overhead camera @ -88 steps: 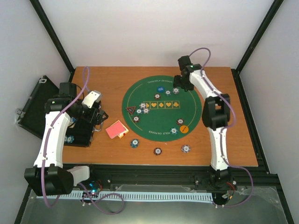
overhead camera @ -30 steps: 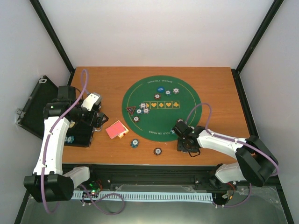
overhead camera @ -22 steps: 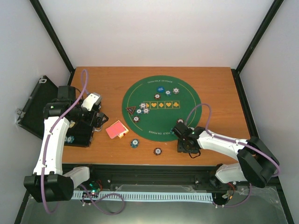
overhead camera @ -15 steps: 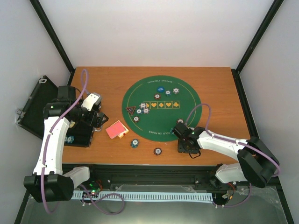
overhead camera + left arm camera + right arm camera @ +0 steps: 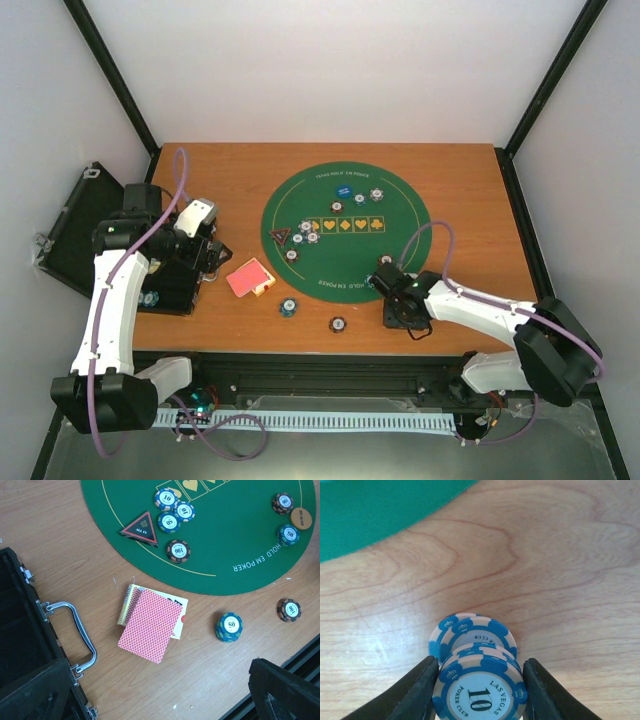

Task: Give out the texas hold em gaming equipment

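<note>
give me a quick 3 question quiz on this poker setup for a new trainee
1. True or false: the card deck lies on the green mat.
2. Which number is printed on the chip between the fingers of the right gripper? A) 10 B) 50 C) 100
3. Fill in: the triangle marker reads "___ ___".

Key: 1 false, it lies on bare wood beside the mat; 2 A; 3 ALL IN.

table (image 5: pixel 560 540): smooth wood grain, slight sheen; mat (image 5: pixel 225 535): matt green cloth; chip (image 5: pixel 480 692): glossy plastic; case handle (image 5: pixel 85 632): shiny metal
</note>
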